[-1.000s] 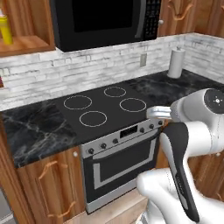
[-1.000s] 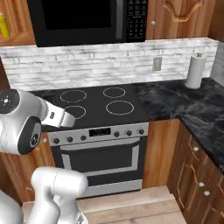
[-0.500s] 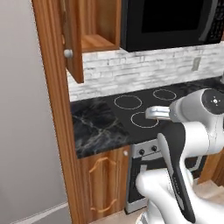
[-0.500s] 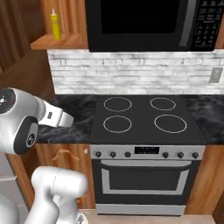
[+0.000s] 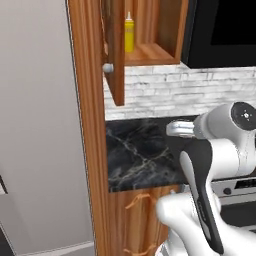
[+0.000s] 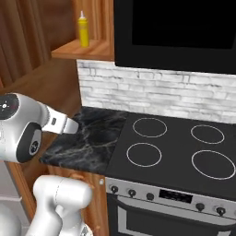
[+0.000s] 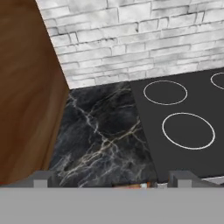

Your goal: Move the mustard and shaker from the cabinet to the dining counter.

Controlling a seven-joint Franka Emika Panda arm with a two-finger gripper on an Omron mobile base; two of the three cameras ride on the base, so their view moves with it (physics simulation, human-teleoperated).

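While the mustard (image 5: 129, 33) stands upright on the shelf of the cabinet (image 5: 150, 54), whose door (image 5: 114, 55) hangs open, the tool (image 7: 111, 178) hovers empty with its tips set wide apart, in front of the black marble worktop (image 7: 103, 140) beside the stove (image 6: 184, 156).

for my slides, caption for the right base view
Mustard on the open cabinet shelf, robot arm below beside the stove.
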